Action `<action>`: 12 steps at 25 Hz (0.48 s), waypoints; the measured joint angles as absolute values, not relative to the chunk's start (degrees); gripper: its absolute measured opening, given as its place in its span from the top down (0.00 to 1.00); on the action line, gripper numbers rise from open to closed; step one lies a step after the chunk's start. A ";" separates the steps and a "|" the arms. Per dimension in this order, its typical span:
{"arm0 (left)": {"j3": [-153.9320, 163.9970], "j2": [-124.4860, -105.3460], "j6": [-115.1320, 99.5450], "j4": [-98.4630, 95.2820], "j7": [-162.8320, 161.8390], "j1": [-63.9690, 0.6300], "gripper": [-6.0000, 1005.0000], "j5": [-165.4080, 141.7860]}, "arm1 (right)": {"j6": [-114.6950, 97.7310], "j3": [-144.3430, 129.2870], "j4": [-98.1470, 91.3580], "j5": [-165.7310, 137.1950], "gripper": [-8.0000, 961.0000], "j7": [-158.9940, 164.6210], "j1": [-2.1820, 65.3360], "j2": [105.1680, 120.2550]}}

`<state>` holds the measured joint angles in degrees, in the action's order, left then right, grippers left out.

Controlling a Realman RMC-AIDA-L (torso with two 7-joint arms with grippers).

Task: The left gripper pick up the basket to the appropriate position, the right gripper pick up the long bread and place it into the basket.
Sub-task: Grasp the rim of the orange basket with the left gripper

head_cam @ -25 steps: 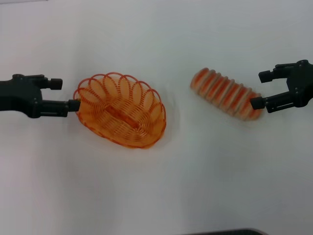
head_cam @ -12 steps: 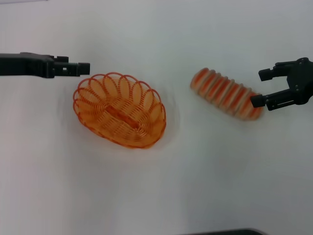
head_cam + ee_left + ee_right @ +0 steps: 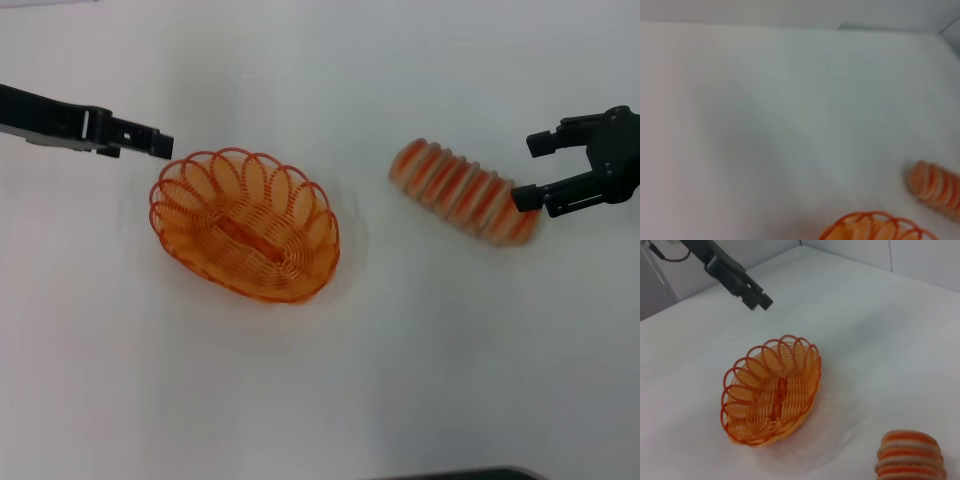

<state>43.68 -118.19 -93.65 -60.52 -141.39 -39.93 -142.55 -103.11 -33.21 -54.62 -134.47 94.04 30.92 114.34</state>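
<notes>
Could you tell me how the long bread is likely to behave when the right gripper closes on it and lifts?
The long bread looks rounded and ridged, so it may roll if nudged, though the ridges should help grip. The open right gripper sits at one end, so a long loaf held there might droop or swing. It appears soft, probably compressing under a firm squeeze.

Oval orange wire basket (image 3: 246,238) upright on the tabletop (image 3: 320,390), striped long bread (image 3: 462,192) lying well apart, diagonal.
</notes>
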 joint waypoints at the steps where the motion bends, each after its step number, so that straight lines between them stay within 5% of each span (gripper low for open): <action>1: 44.27 -118.34 -93.61 -60.54 -141.97 -40.77 0.14 -144.73 | -103.11 -33.25 -54.63 -134.50 0.03 94.13 31.05 114.32; 12: 53.03 -120.22 -90.95 -60.55 -143.77 -46.81 0.15 -156.22 | -103.10 -34.23 -54.67 -134.57 0.03 94.47 31.57 114.16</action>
